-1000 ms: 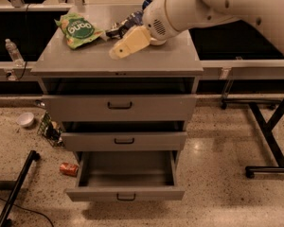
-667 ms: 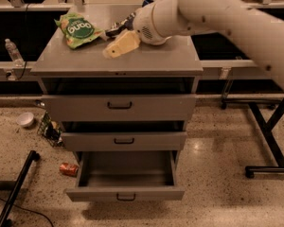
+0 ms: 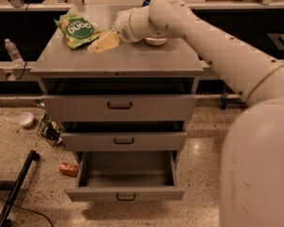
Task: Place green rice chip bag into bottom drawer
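Observation:
The green rice chip bag lies on the back left of the grey cabinet top. My gripper, with a pale yellow tip, is low over the cabinet top just right of the bag, close to its lower right edge; I cannot tell if it touches the bag. The arm reaches in from the right. The bottom drawer is pulled open and its inside looks empty. The two shallower drawers above it stand slightly ajar.
A white bowl sits on the cabinet top, partly hidden behind my arm. At the left a water bottle stands on a ledge, and on the floor are a white cup, a red can and a black bar.
My gripper has moved left across the cabinet top, from the middle to right beside the green bag. The bag has not moved.

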### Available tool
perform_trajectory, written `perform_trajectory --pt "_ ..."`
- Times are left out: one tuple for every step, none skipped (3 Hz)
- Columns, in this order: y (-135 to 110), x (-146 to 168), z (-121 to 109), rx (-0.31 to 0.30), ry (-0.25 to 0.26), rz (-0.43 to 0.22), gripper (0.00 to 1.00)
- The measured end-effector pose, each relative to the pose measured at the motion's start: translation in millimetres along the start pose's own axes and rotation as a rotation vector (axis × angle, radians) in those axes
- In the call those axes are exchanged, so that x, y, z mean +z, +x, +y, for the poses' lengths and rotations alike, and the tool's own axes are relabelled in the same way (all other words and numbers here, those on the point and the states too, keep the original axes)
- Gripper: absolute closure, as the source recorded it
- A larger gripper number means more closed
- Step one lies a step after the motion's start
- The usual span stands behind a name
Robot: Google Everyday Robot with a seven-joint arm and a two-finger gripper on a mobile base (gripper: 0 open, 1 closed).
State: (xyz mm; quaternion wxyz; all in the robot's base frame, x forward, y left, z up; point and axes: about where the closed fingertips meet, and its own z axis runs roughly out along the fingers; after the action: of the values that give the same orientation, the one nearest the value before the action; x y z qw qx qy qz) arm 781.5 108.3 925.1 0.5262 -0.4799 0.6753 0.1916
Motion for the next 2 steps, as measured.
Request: perform_trajectory --pt "-6.3 47.7 -13.5 0.027 -0.018 -0.009 0.0" --pt "-21.7 80.8 -21.3 0.038 -0.026 -0.024 0.0"
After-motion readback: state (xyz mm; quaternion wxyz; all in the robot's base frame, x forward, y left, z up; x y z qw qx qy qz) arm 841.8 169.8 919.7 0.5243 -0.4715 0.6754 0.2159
